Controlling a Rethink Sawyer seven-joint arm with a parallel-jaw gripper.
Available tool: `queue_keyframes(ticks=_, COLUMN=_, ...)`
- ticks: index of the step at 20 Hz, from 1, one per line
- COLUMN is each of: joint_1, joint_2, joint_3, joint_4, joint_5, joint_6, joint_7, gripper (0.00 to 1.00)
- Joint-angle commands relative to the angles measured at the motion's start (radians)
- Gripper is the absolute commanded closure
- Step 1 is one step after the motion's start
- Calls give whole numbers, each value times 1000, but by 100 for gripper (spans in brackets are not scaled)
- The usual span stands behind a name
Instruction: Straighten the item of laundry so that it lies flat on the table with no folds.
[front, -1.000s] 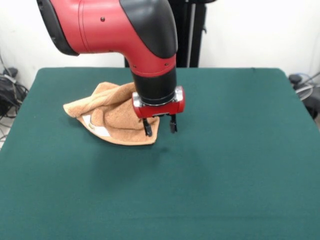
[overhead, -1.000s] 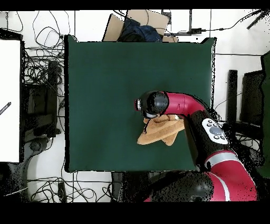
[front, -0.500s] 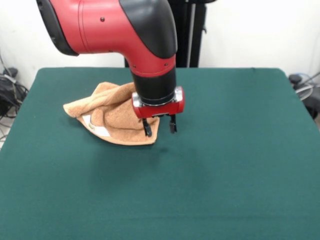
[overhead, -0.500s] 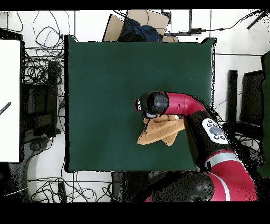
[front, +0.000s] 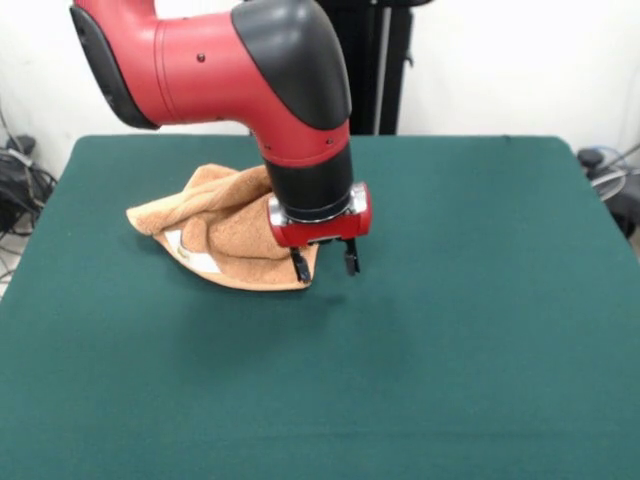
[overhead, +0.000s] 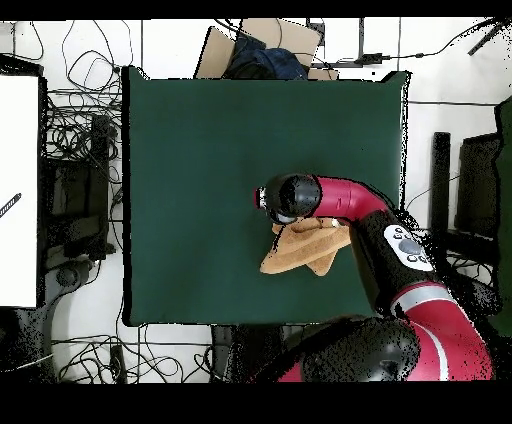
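The towel (front: 222, 228) is lying bunched and folded on the worktop (front: 450, 330); you are holding the jaws spread and empty, one finger (front: 300, 266) over its corner, probably positioning to pinch and pull it flat.

light: bright, even | shadows: soft under arm (front: 230, 70) | blur: none

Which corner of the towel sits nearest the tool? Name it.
The pointed corner of the towel on its near side, right beside the open tool. One fingertip hangs just over it; the rounded corner and white label lie farther off.
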Motion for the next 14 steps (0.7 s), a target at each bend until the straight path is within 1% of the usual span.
queue_keyframes(ticks=1, joint_1=3, joint_2=14, joint_3=83, joint_4=-2, joint_5=-9, joint_6=-71, joint_7=-12, gripper=0)
queue_keyframes(ticks=6, joint_1=14, joint_2=-18, joint_3=62, joint_4=17, joint_5=-25, joint_6=-98, joint_7=16, gripper=0)
queue_keyframes(ticks=8, joint_1=23, joint_2=-53, joint_3=40, joint_4=42, joint_5=-33, joint_6=-112, joint_7=41, gripper=0)
queue_keyframes(ticks=12, joint_1=27, joint_2=-124, joint_3=9, joint_4=100, joint_5=-31, joint_6=-100, joint_7=67, gripper=0)
queue_keyframes(ticks=14, joint_1=23, joint_2=-142, joint_3=2, joint_4=123, joint_5=-29, joint_6=-95, joint_7=70, gripper=0)
